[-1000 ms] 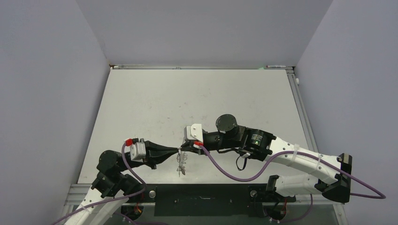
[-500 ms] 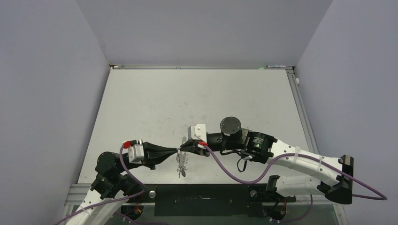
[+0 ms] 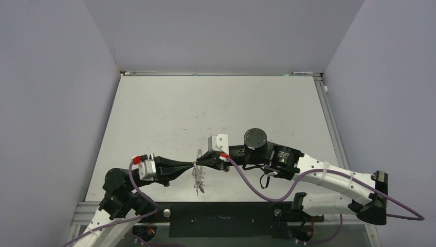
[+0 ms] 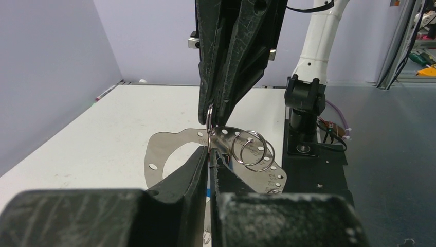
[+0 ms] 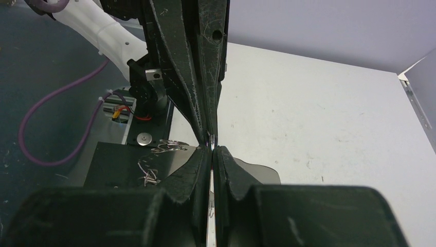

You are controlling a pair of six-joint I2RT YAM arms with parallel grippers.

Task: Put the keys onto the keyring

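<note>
**Item:** keyring (image 4: 167, 146). Flat grey plate, held aloft over the near edge of the tabletop (image 3: 216, 113), pinched between two pincers that meet tip to tip.

**Left pincer** (image 3: 190, 165): fully closed on a small split ring at the plate's rim, apparently to steady it.

**Right pincer** (image 3: 203, 161): closed from the opposite side, seemingly on that same split ring (image 4: 210, 114), probably so it can be worked open for a key.

**Two larger wire rings** (image 4: 252, 149): lying on the plate.

**Keys:** not made out. Something small dangles below the meeting point, too blurred to name.
</note>
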